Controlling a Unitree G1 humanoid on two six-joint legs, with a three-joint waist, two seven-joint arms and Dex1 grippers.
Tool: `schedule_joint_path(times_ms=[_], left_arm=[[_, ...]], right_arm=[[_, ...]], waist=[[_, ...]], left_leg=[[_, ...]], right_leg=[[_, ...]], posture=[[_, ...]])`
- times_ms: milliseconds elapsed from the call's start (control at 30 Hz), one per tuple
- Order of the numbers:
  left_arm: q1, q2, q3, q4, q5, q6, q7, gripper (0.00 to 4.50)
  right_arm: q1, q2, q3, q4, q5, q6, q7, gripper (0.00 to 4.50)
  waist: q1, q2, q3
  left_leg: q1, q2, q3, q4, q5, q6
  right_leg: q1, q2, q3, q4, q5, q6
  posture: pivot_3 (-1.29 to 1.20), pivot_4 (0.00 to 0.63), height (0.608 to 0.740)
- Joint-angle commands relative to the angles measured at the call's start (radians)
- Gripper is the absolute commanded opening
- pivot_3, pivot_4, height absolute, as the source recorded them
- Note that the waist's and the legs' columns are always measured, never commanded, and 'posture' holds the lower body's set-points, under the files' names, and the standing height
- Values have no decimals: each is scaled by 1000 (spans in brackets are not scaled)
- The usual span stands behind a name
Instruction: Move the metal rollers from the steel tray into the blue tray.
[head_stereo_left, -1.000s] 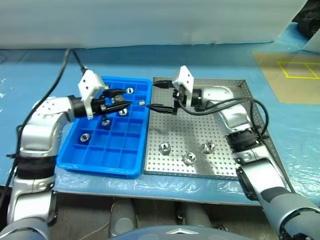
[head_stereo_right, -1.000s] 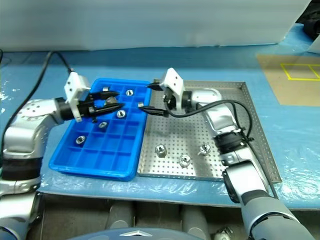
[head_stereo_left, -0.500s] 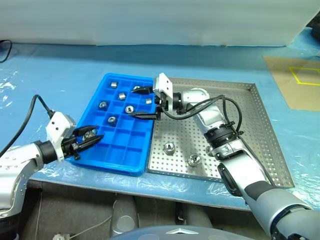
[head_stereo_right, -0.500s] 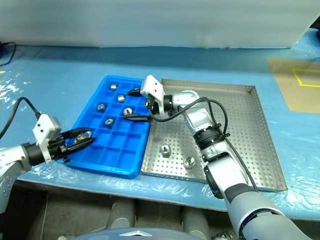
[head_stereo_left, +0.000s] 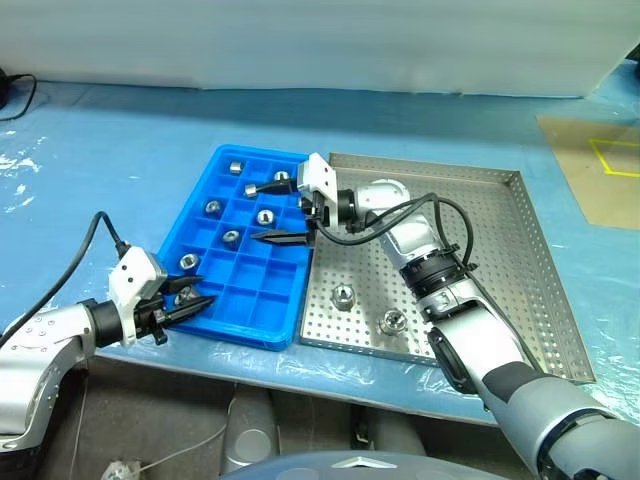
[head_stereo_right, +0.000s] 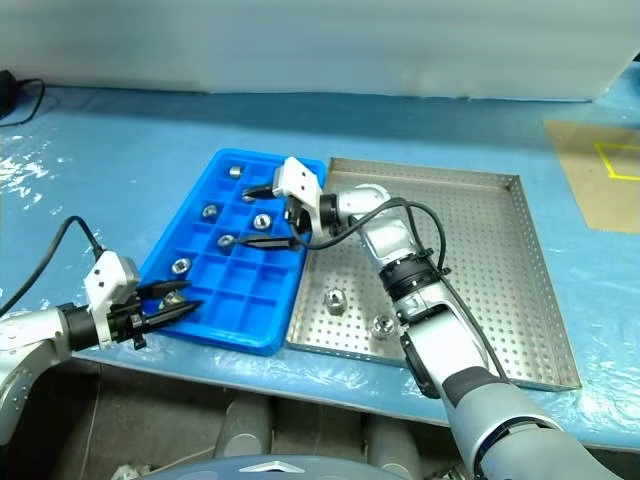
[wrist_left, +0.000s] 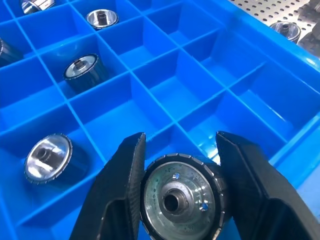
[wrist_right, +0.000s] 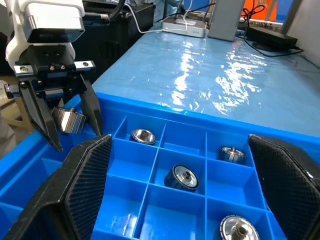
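Left claw (wrist_left: 177, 200) clamped on a shiny silver metal roller (wrist_left: 179, 197) at the bright blue gridded plastic tray's (head_stereo_left: 283, 327) near edge, right claw (head_stereo_left: 268, 212) spread wide and empty over its far compartments.

The blue tray (head_stereo_left: 262, 300), a grid of square compartments, lay just left of the steel tray (head_stereo_left: 490, 260). Several shiny rollers (head_stereo_left: 264, 217) sat in its cells; three rollers (head_stereo_left: 343, 295) stood on the perforated steel floor.
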Motion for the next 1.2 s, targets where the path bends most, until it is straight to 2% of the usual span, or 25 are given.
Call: schedule_joint_path(times_ms=[33,100,133,233,300,533,667,767,1000,1100,1200], left_arm=[[-27,24,-46,48,31,-46,-10,1897],[-46,25,-57,82,40,-62,-9,1897],[-55,25,-61,93,40,-66,-7,2631],[-100,14,-70,127,60,-80,27,3456],[-137,8,-80,147,64,-83,40,4188],[-267,-11,-86,96,-61,-15,17,4188],[-360,-10,-101,107,-123,-26,-48,4188],[-424,-13,-147,136,-160,-7,-111,4188],[-475,-8,-351,197,-90,-71,-276,4188],[-481,-16,-399,217,-72,-88,-306,4188],[-493,-23,-411,230,-66,-94,-313,4188]], right_arm=[[13,-11,-8,-62,3,-1,-6,4500],[22,-18,-8,-76,2,4,-11,4500],[27,-21,-9,-83,1,8,-14,4500],[36,-34,-15,-98,0,18,-24,4500],[39,-44,-16,-105,1,24,-30,4500],[84,-113,-29,-188,17,84,-27,4500],[160,-211,-54,-303,58,191,4,4500],[216,-273,-105,-404,138,349,6,4500],[371,-416,-105,-639,213,544,26,4500],[436,-466,-62,-698,189,541,38,4500],[446,-465,-23,-648,131,484,10,4500]], waist=[[-1,0,0],[-2,0,0],[-3,0,0],[-5,0,0],[-5,0,0],[-3,-1,-1],[-6,-1,-1],[-19,-1,-1],[-56,-1,-1],[-66,-1,-1],[-76,-1,-1]], left_leg=[[0,0,0,0,0,0],[0,0,0,0,0,0],[0,0,0,0,0,-1],[1,0,0,0,1,-2],[1,0,0,0,2,-2],[2,0,0,3,3,-5],[1,-1,0,6,3,-5],[4,-1,0,7,3,-6],[6,-1,1,7,5,-8],[7,-1,2,7,5,-8],[7,-1,2,7,5,-8]], right_leg=[[0,0,0,0,0,0],[0,0,0,0,0,0],[0,0,0,1,0,0],[0,0,0,2,0,0],[0,0,0,3,0,0],[0,0,0,6,0,0],[0,0,0,9,0,0],[0,0,1,12,0,0],[0,1,5,14,0,0],[0,1,6,14,0,0],[0,1,6,14,0,0]], posture=[[304,150,740],[290,150,740],[282,150,740],[270,150,740],[257,150,740],[191,150,740],[135,150,740],[64,150,740],[-20,150,740],[-40,150,740],[-41,150,740]])
